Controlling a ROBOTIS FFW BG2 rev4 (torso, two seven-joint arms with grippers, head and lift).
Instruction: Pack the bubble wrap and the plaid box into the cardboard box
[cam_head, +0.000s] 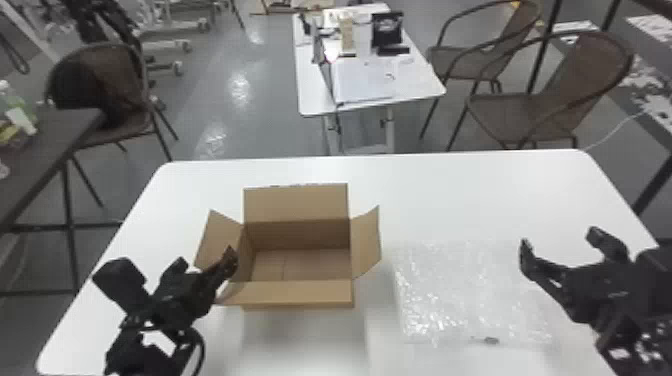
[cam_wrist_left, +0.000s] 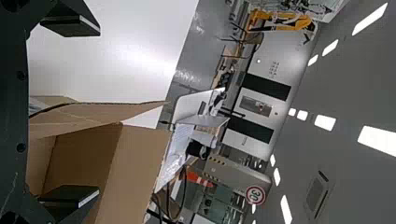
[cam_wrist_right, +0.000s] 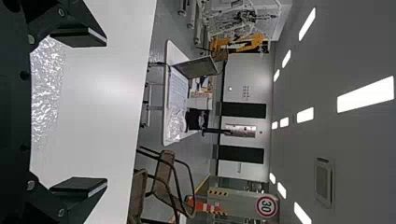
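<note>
The cardboard box (cam_head: 300, 295) stands on the white table with its flaps up or folded outward and its inner bottom visible. Clear bubble wrap (cam_head: 465, 295) lies flat to its right. At the box's left side, my left gripper (cam_head: 204, 261) is open, one finger over the near-left corner. My right gripper (cam_head: 560, 240) stands open beyond the right edge of the wrap. In the left wrist view, the left gripper (cam_wrist_left: 98, 111) has spread fingers, one in front of the box (cam_wrist_left: 84, 154). The right wrist view has the right gripper (cam_wrist_right: 106, 112) holding nothing, with bubble wrap (cam_wrist_right: 45, 93) behind it.
A small dark item (cam_head: 491, 340) lies at the wrap's near edge. Past the far edge of the white table (cam_head: 450, 175) are a second table (cam_head: 420, 82) and chairs (cam_head: 540, 110). A dark table (cam_head: 45, 150) stands at the far left.
</note>
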